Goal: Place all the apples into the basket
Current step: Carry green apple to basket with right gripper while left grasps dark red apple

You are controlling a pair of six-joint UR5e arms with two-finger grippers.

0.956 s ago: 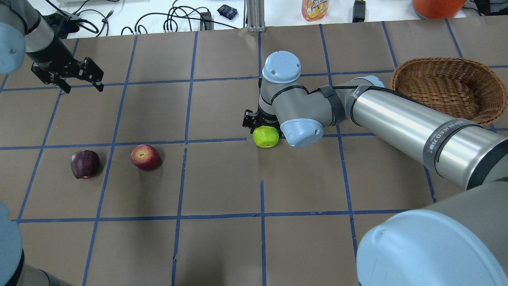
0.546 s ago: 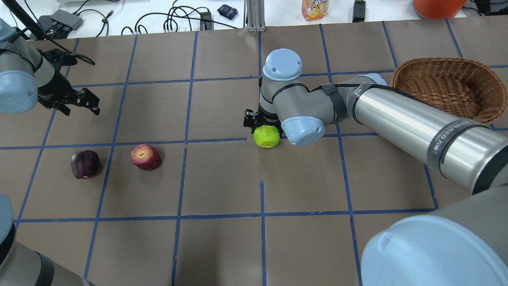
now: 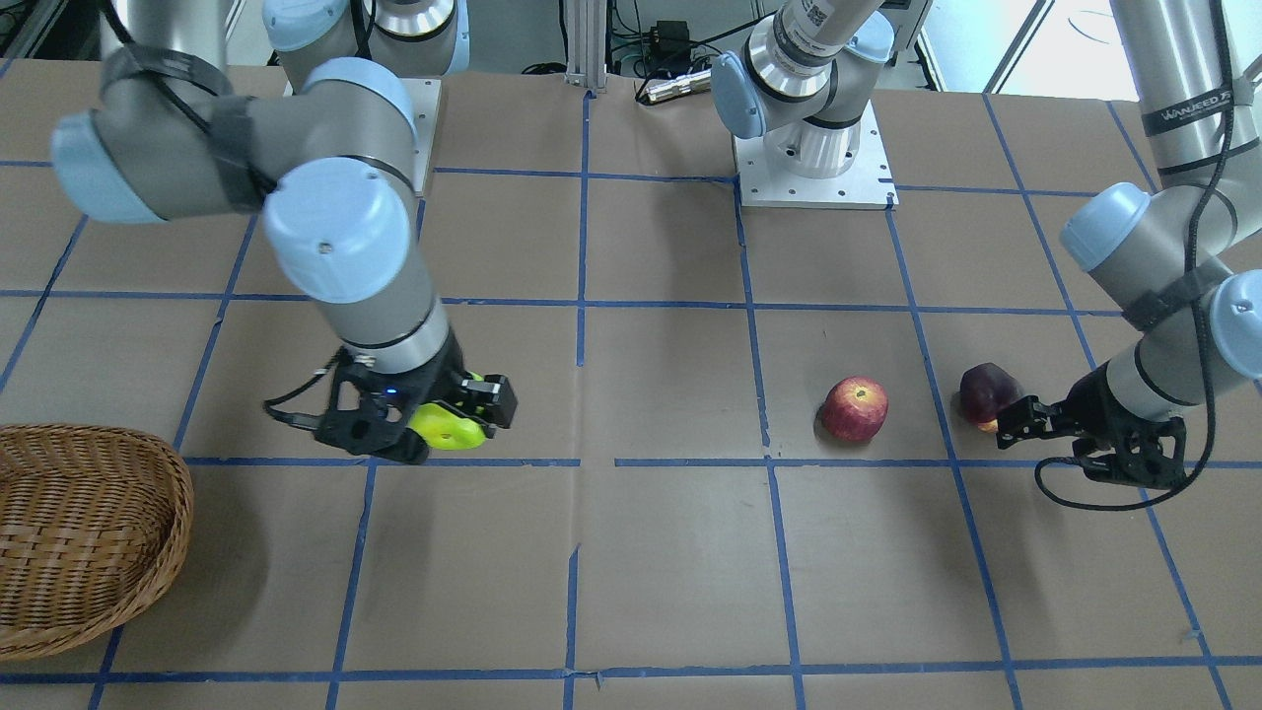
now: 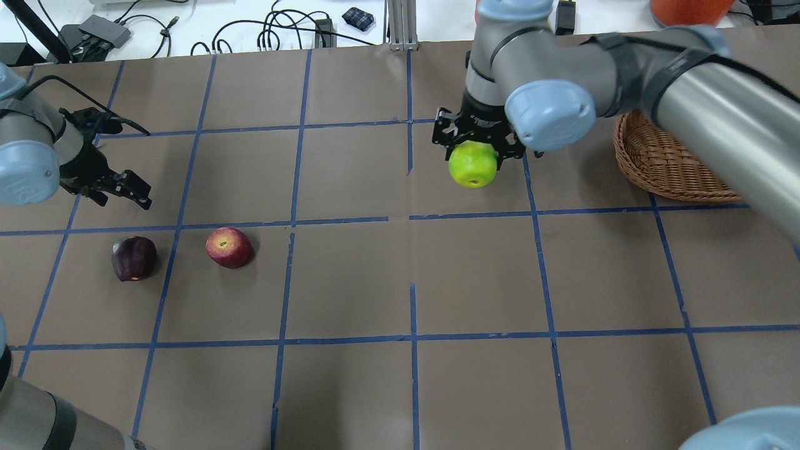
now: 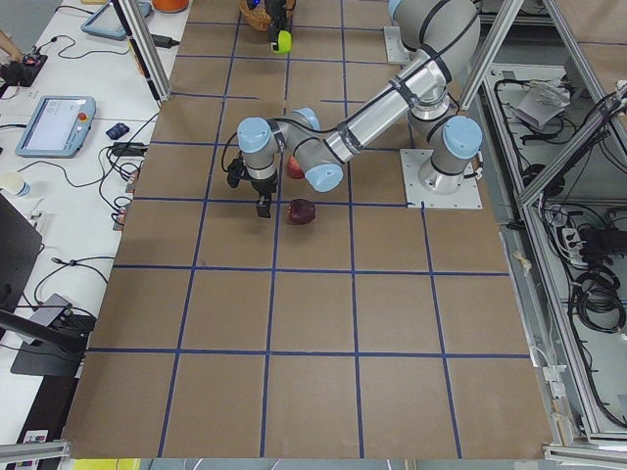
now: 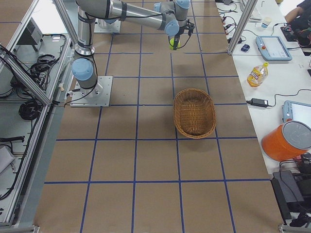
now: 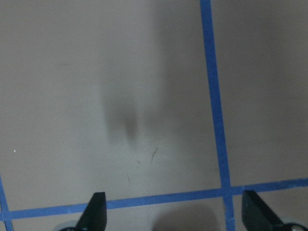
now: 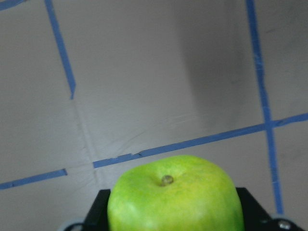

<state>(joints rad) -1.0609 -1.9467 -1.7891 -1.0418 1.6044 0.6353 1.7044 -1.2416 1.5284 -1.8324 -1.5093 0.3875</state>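
My right gripper [image 4: 480, 149] is shut on the yellow-green apple [image 4: 473, 165] and holds it above the table, left of the wicker basket [image 4: 672, 169]. The apple fills the bottom of the right wrist view [image 8: 175, 197]. The red apple [image 4: 229, 247] and the maroon apple [image 4: 134, 257] lie on the table at the left. My left gripper [image 4: 120, 191] is open and empty, a little beyond the maroon apple. Its fingertips [image 7: 96, 211] show over bare table. In the front view the left gripper [image 3: 1025, 422] is right next to the maroon apple [image 3: 986, 391].
The basket [image 3: 79, 532] holds nothing that I can see. Cables, a bottle and an orange container [image 6: 286, 141] lie on the white bench beyond the table's far edge. The right arm's forearm passes over part of the basket in the overhead view.
My right gripper has lifted the green apple and carried it up and right, toward the basket. My left gripper has come down and nearer the maroon apple.
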